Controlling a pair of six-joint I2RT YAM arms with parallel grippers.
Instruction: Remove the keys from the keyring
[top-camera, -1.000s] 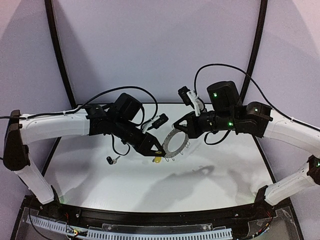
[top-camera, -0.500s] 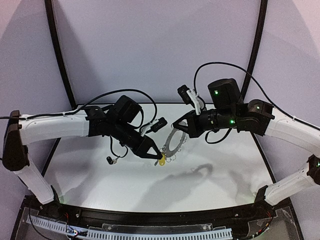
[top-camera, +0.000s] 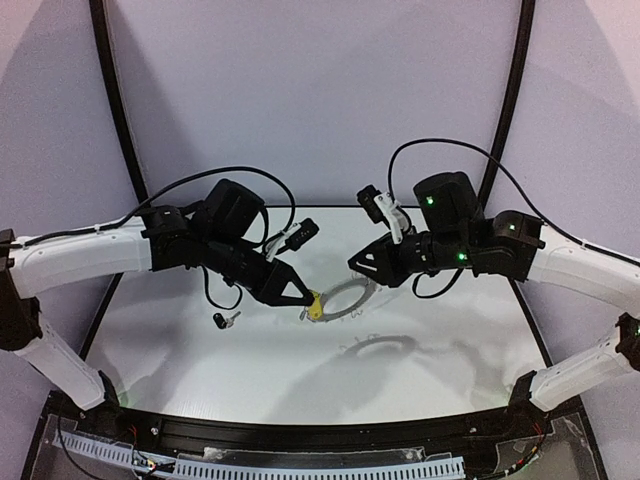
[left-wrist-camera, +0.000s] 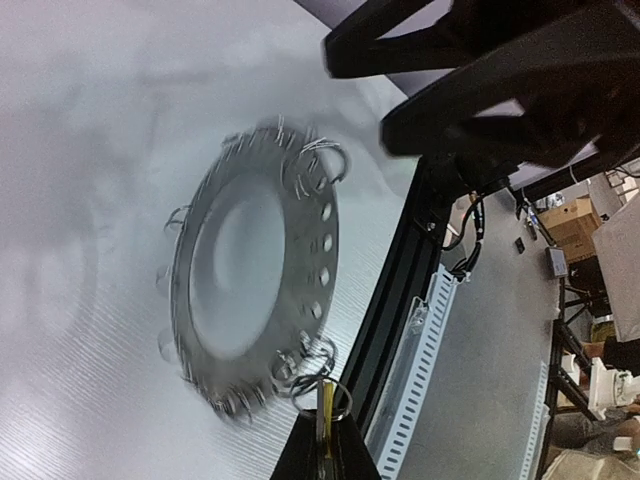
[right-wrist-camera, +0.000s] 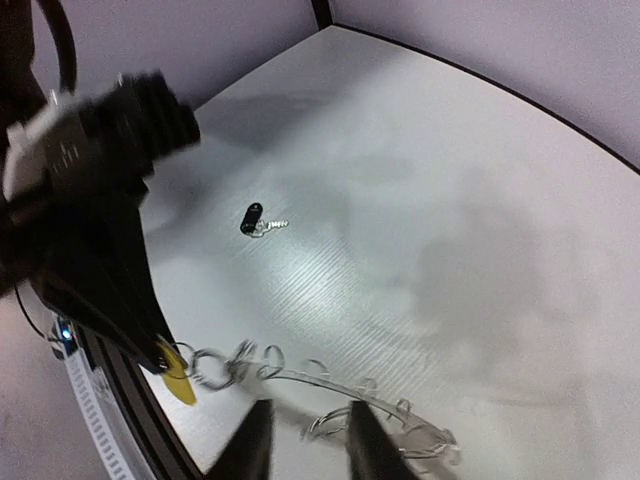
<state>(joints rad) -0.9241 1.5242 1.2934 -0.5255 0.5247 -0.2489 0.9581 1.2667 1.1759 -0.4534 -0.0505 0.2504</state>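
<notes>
My left gripper (top-camera: 303, 297) is shut on the yellow-headed key (top-camera: 315, 309), seen edge-on between its fingertips in the left wrist view (left-wrist-camera: 328, 420). The key hangs by a wire loop from the grey keyring (top-camera: 347, 297), which is off the table, tilted and blurred (left-wrist-camera: 255, 290). My right gripper (top-camera: 360, 266) is just behind the ring with its fingers (right-wrist-camera: 255, 445) apart; the ring (right-wrist-camera: 330, 385) runs edge-on past their tips. The black-headed key (top-camera: 222, 320) lies loose on the table (right-wrist-camera: 255, 218).
The white table (top-camera: 440, 340) has a black front rail (top-camera: 300, 432) and black curved posts at the back. In the left wrist view, the right arm's dark fingers (left-wrist-camera: 470, 80) fill the top right.
The ring has gone from upright at my right gripper's fingertips to tilted flat and swinging. My left gripper has pulled left with the yellow key. The right gripper has moved slightly toward the front.
</notes>
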